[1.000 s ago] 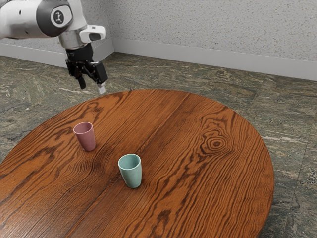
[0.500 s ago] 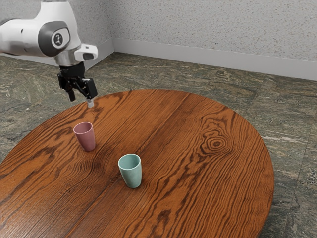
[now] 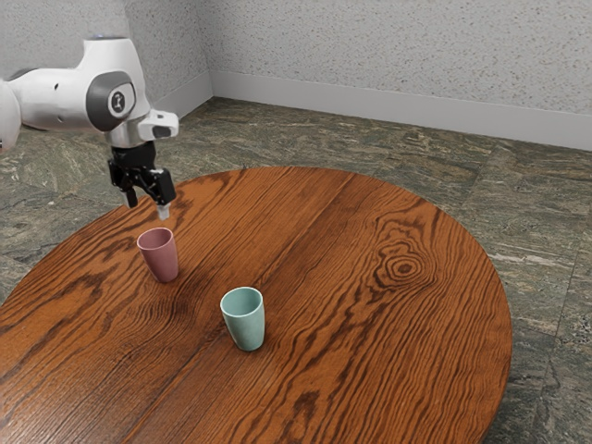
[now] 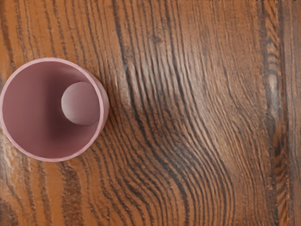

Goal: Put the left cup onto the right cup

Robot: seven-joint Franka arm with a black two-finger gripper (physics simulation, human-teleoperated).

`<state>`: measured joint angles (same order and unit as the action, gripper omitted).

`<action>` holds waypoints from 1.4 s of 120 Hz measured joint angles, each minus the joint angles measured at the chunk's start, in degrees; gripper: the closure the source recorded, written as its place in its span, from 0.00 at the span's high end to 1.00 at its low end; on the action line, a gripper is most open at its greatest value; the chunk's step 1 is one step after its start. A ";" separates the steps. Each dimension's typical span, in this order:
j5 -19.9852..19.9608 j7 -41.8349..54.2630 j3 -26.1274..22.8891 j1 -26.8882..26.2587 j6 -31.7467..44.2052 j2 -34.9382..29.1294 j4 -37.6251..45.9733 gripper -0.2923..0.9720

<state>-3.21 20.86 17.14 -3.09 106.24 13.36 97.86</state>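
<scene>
A pink cup [image 3: 159,254] stands upright on the round wooden table [image 3: 370,277], toward the exterior view's left. A teal cup [image 3: 243,318] stands upright nearer the table's front, to the exterior view's right of the pink one. My gripper [image 3: 147,204] hangs open, fingers pointing down, a short way above and just behind the pink cup, holding nothing. From the wrist view I look straight down into the pink cup [image 4: 51,109], which sits off to one side of my hand, with bare wood beside it.
The table's far rim [image 3: 277,169] lies just behind my hand. A stone floor [image 3: 481,176] surrounds the table, and a grey wall with a baseboard [image 3: 398,102] runs along the back.
My arm has swung toward the exterior view's left and come down, bringing the gripper from above the table's far rim to just over the pink cup. Both cups stayed put.
</scene>
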 joint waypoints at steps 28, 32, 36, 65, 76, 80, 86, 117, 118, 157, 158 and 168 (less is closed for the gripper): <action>-1.70 4.39 0.00 0.77 3.71 3.07 -0.53 0.77; -1.72 4.91 0.00 0.79 4.31 3.52 -0.53 0.77; -1.76 5.39 0.00 0.79 4.94 3.94 -0.54 0.77; -2.32 8.19 -0.01 1.06 8.30 6.07 -0.62 0.62; -2.45 8.94 0.00 1.83 8.93 7.03 -0.58 0.60; -2.48 9.17 0.00 2.11 9.10 7.37 -0.56 0.59; -2.80 9.50 0.00 2.54 9.30 7.98 -0.57 0.59; -3.57 10.89 0.00 2.99 10.41 10.06 -0.59 0.58; -3.58 10.93 0.00 2.99 10.47 10.12 -0.58 0.58; -3.72 11.95 0.00 3.06 12.34 12.41 -0.47 0.57; -3.72 11.97 0.00 3.07 12.38 12.45 -0.47 0.57; -3.75 12.13 0.00 3.05 12.82 12.67 -0.46 0.57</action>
<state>-6.96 32.99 17.13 -0.04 119.05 26.03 97.40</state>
